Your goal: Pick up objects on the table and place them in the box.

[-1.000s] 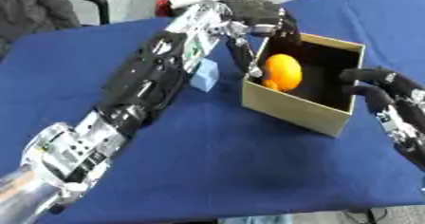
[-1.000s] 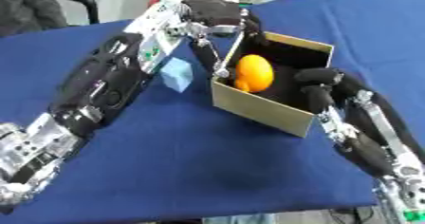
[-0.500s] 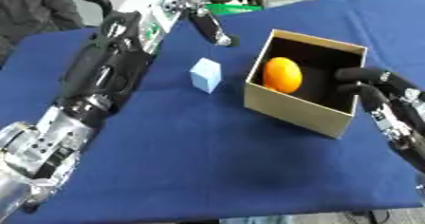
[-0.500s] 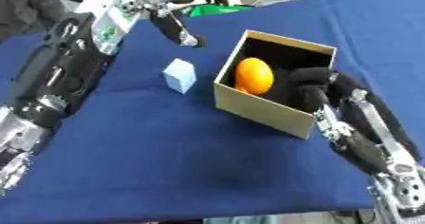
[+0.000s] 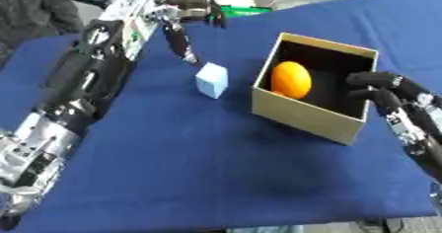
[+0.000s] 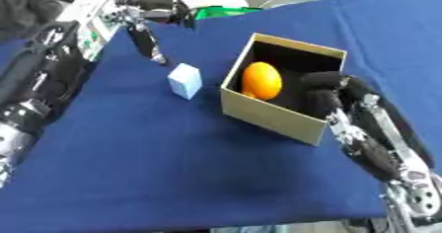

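The orange (image 5: 292, 79) already lies in the box (image 5: 304, 116). Your left hand (image 5: 177, 15) hovers behind the pale blue cube (image 5: 211, 79) on the counter (image 5: 199, 168), fingers relaxed, holding nothing. Next, lower it over the cube and grasp. Your right hand (image 6: 328, 91) hovers over the box's right side.

Orange (image 6: 262, 80) inside box (image 6: 268, 116), cube (image 6: 185, 81) beside.

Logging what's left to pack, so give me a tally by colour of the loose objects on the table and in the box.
Orange: 1, the orange ball inside the box
Pale blue: 1, the cube on the blue cloth beside the box
Total: 2
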You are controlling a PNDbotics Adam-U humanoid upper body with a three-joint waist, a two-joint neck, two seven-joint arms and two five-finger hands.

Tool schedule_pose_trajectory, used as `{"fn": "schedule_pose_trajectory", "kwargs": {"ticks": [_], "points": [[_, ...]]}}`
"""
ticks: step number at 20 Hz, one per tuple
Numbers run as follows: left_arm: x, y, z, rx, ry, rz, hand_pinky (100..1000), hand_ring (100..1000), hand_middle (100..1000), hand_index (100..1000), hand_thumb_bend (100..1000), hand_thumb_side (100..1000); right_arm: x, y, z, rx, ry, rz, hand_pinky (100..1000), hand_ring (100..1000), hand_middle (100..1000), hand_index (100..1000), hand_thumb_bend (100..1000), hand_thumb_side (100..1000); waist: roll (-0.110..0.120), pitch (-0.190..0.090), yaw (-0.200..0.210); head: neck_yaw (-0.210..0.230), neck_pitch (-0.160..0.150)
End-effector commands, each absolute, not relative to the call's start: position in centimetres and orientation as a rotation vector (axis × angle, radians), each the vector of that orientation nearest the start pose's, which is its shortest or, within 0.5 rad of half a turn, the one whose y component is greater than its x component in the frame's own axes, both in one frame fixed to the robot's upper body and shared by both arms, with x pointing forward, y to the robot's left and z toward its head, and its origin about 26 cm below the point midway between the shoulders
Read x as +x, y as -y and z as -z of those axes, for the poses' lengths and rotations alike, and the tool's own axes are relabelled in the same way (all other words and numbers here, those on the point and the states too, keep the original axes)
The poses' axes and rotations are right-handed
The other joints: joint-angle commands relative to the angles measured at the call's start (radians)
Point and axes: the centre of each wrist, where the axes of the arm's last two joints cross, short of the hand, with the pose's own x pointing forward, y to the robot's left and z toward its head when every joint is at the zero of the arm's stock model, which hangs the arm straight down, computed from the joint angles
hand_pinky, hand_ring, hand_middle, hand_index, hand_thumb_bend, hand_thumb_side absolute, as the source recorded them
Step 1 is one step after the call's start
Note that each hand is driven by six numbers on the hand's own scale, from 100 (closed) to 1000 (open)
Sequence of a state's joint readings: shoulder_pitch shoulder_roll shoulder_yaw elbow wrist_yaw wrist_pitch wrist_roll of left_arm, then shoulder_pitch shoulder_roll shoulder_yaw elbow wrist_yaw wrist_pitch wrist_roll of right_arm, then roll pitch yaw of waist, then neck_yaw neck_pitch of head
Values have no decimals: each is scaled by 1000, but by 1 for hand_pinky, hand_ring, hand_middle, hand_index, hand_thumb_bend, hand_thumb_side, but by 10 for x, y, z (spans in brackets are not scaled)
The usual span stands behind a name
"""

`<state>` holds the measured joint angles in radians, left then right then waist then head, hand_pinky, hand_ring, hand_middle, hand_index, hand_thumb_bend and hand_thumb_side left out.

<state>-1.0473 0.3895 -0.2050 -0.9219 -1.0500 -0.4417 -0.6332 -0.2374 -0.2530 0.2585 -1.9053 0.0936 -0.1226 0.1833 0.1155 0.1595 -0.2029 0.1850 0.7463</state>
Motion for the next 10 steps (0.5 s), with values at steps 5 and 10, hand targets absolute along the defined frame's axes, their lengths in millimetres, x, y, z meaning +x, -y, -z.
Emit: {"fn": "schedule_pose_trajectory", "kwargs": {"ticks": [5,10], "points": [[493,-239,-220,803,1239,2030,803,749,698,830,522,100,297,197,-144,124,2170,-773,798,884,740,811,100,725,-8,-11,-1,0,-7],[496,-232,-211,759,1287,2010,797,745,692,828,501,100,297,196,-145,127,2173,-774,798,884,740,810,100,726,-7,-8,-6,0,-8]]}}
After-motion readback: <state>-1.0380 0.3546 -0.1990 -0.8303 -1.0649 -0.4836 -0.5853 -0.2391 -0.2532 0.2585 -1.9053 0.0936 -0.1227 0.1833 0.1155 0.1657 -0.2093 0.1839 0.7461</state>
